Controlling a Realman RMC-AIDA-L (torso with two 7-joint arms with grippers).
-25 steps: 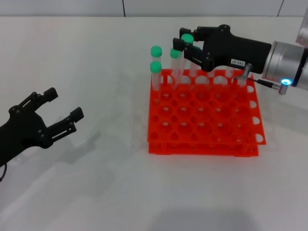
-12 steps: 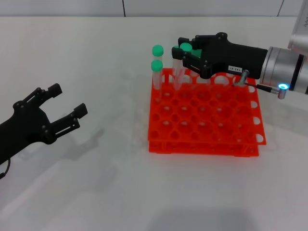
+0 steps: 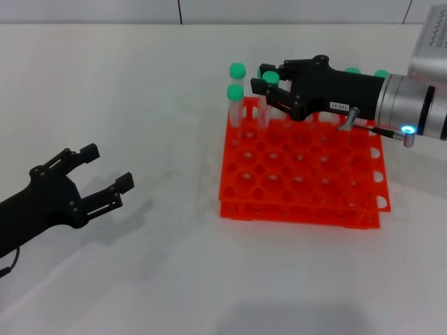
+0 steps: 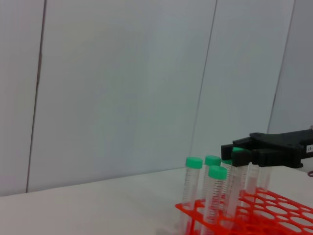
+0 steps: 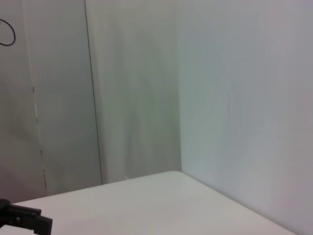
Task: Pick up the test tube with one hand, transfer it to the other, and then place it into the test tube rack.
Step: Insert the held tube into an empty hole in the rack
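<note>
**A:** Where is the tube right now?

**B:** The test tube [image 3: 269, 98] stands upright at the far left part of the orange rack [image 3: 302, 174], its green cap just at the fingertips of the right hand [image 3: 269, 89]. That hand, black with a small white label, reaches in from the right over the far row of the rack.

**A:** Is the right hand gripping it?

**B:** Its fingers sit on either side of the cap and appear closed on it. In the left wrist view the same hand [image 4: 239, 152] comes in from the side with a green cap between its tips, above the rack [image 4: 254, 213].

**A:** Anything else in the rack?

**B:** Two more green-capped tubes [image 3: 235, 98] stand just left of the held one, at the rack's far left corner. More green caps show behind the right arm, toward the far right, mostly hidden.

**A:** And the left hand?

**B:** The left hand [image 3: 105, 174] hovers over the white counter [image 3: 160, 84] on the near left, well apart from the rack. Its two fingers are spread wide with nothing between them.

**A:** What does the right wrist view add?

**B:** Little: pale walls, a bare stretch of counter [image 5: 146, 205], and a black edge in one corner that I cannot identify.
</note>
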